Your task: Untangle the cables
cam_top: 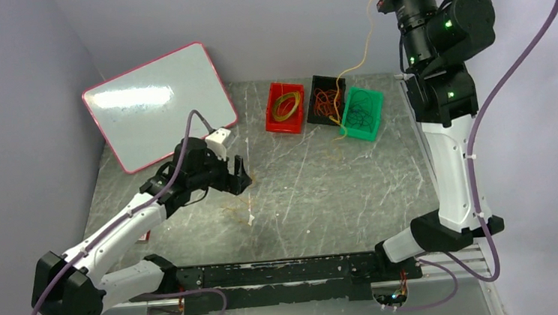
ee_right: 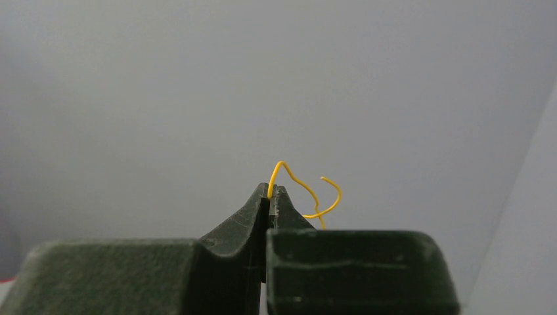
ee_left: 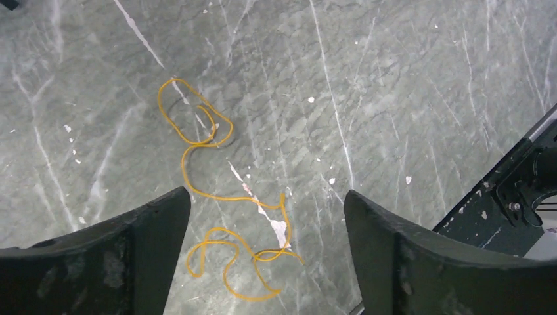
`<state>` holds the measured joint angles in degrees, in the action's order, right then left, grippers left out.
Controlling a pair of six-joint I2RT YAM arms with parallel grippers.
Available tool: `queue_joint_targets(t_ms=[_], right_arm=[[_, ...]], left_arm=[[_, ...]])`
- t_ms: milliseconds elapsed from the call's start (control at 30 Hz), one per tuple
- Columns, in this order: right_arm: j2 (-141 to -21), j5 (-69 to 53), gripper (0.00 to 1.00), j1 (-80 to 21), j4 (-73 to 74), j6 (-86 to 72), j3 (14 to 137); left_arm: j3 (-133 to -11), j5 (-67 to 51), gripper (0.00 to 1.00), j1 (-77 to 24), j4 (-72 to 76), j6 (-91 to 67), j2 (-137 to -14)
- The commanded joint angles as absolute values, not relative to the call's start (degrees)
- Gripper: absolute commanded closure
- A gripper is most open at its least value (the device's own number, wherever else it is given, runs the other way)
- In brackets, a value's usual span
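Lying on the desk (cam_top: 316,192), a loose yellow cable (cam_top: 235,207) is seen from above beside the left end effector (cam_top: 238,177), while a hanging yellow cable (cam_top: 364,49) is strung from the raised right arm (cam_top: 448,152) down to the bins (cam_top: 359,137). At the left wrist, the fingers (ee_left: 131,249) are spread wide above the loose cable, nothing gripped. At the right wrist, the right end effector (ee_right: 271,193) is clamped on the hanging cable.
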<state>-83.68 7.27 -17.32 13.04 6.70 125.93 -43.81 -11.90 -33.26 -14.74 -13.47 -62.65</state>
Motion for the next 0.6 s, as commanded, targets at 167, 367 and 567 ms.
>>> queue_joint_targets(t_ms=[167, 367, 567], right_arm=[[-82.7, -1.6, 1.00, -17.1, 14.3, -1.3, 125.7], [-81.8, -5.8, 1.00, -17.2, 16.5, -6.0, 126.5], [-79.5, -8.8, 1.00, -17.2, 15.5, -9.6, 125.3]], left_arm=[[-47.5, -10.6, 0.03, -33.5, -3.2, -8.7, -59.1], [-35.9, -17.5, 0.00, -34.1, 38.5, -1.8, -59.1], [-44.5, -19.6, 0.00, -35.6, 47.6, -2.2, -71.6]])
